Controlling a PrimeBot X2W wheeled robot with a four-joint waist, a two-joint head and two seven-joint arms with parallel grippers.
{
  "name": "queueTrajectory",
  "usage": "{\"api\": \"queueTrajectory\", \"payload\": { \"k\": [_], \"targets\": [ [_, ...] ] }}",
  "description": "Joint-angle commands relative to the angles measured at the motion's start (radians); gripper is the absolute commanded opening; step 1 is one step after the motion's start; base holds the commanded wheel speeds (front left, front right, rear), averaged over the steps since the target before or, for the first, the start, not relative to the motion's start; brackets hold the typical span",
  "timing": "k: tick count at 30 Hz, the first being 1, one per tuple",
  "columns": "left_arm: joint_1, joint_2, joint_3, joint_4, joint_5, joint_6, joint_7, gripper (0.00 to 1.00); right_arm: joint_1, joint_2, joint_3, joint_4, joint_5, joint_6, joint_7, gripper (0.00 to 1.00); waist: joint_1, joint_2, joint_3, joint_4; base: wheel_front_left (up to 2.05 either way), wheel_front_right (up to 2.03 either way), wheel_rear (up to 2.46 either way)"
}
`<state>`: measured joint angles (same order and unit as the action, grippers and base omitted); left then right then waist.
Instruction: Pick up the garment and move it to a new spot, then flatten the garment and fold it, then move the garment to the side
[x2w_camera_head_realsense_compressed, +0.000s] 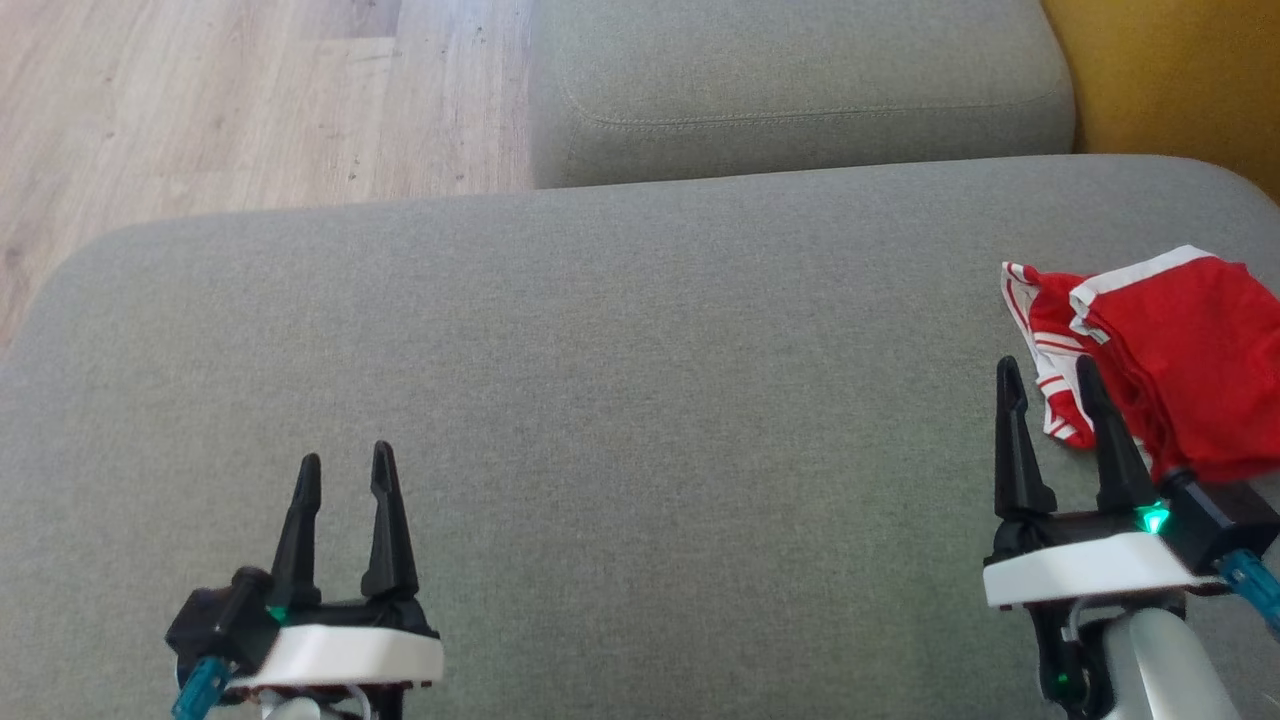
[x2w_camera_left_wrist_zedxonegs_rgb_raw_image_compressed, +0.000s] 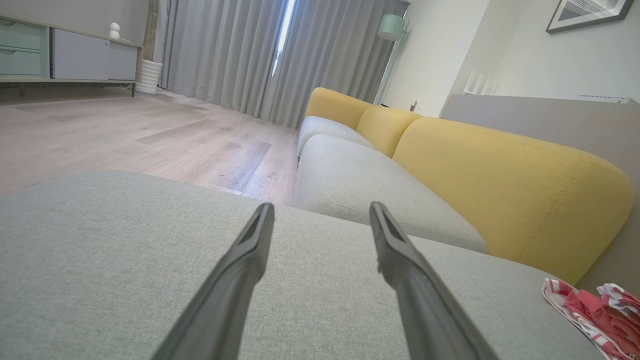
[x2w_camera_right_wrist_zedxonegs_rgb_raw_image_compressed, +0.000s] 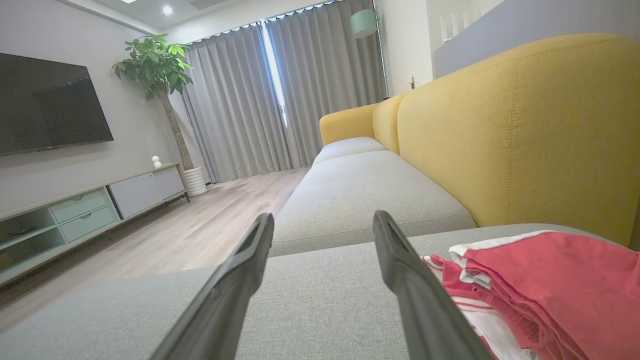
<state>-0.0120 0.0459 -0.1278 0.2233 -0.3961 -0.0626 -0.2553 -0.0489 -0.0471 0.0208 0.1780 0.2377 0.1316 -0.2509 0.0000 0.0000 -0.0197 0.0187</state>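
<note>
The garment (x2w_camera_head_realsense_compressed: 1180, 350) is a folded red piece with white trim and white stripes, lying at the right edge of the grey sofa cushion (x2w_camera_head_realsense_compressed: 600, 380). It appears at the lower right in the left wrist view (x2w_camera_left_wrist_zedxonegs_rgb_raw_image_compressed: 600, 312) and in the right wrist view (x2w_camera_right_wrist_zedxonegs_rgb_raw_image_compressed: 545, 285). My right gripper (x2w_camera_head_realsense_compressed: 1050, 375) stands open just left of the garment, its right finger overlapping the striped edge, nothing between the fingers. Far from the garment, at the lower left over bare cushion, my left gripper (x2w_camera_head_realsense_compressed: 345, 462) is open and empty.
A second grey seat cushion (x2w_camera_head_realsense_compressed: 800, 90) lies beyond a gap, with a yellow backrest (x2w_camera_head_realsense_compressed: 1170, 70) at the right. Wooden floor (x2w_camera_head_realsense_compressed: 200, 100) lies beyond the cushion's left and far edges. Across the room are a TV cabinet (x2w_camera_right_wrist_zedxonegs_rgb_raw_image_compressed: 90, 205), a plant (x2w_camera_right_wrist_zedxonegs_rgb_raw_image_compressed: 160, 65) and curtains (x2w_camera_right_wrist_zedxonegs_rgb_raw_image_compressed: 280, 95).
</note>
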Motion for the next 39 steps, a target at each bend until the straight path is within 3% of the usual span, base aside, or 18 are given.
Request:
{"api": "queueTrajectory", "payload": {
  "k": [1,13,14,18,39],
  "targets": [
    [-0.031,0.004,0.039,-0.033,-0.004,0.001,-0.006,1.00,-0.033,-0.003,0.024,-0.037,0.006,-0.001,-0.011,1.00,0.0000,0.0000,0.001,0.000,0.00,0.00,0.00],
    [-0.031,0.004,0.045,-0.043,-0.010,0.004,-0.006,1.00,-0.031,-0.003,0.031,-0.029,0.011,-0.001,-0.011,1.00,0.0000,0.0000,0.003,-0.003,0.00,0.00,0.00],
    [-0.030,0.004,0.044,-0.043,-0.012,0.004,-0.006,0.00,-0.032,-0.003,0.031,-0.027,0.012,-0.001,-0.011,0.00,0.0000,0.0000,0.003,-0.003,0.00,0.00,0.00],
    [0.014,-0.001,-0.001,0.046,-0.010,0.001,0.001,0.00,0.020,0.001,0.007,0.054,0.006,0.000,0.002,0.00,0.0000,0.0000,0.003,-0.003,0.00,0.00,0.00],
    [-0.004,0.000,0.040,0.042,-0.213,-0.011,0.063,0.00,0.008,-0.007,-0.008,0.055,0.243,0.000,0.056,0.00,0.0000,0.0000,0.007,-0.006,0.00,0.00,0.00]
  ]
}}
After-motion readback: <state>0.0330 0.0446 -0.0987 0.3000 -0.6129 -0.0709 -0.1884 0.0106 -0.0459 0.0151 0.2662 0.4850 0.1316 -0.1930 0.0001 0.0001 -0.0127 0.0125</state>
